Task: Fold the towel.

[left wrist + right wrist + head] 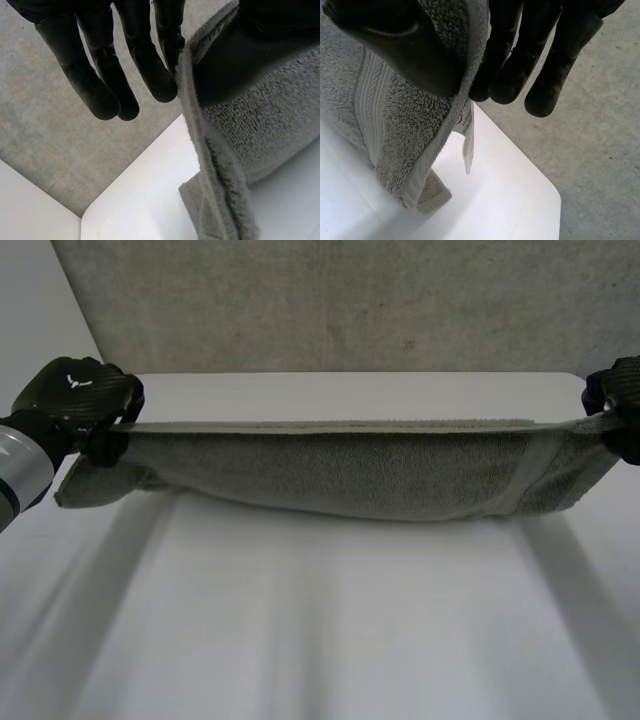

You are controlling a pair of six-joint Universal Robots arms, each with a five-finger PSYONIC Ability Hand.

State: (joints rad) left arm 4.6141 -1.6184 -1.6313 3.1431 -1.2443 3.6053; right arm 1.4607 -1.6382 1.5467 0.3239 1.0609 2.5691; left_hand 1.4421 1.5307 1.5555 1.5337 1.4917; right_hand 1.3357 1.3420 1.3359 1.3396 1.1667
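We see the left hand [78, 400] and right hand [622, 405] each pinching one end of the towel [340, 472] between thumb and nearly straight fingers [150, 65]. The towel, grey looped terry with a flat woven band [370, 100] near the right end, hangs stretched as a long, sagging strip over the smooth white surface [320, 620].

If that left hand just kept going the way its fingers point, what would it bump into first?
Probably nothing near: ahead of the left hand lies the grey surface beyond the white table corner. The towel it pinches hangs beside it. Depth is unclear.
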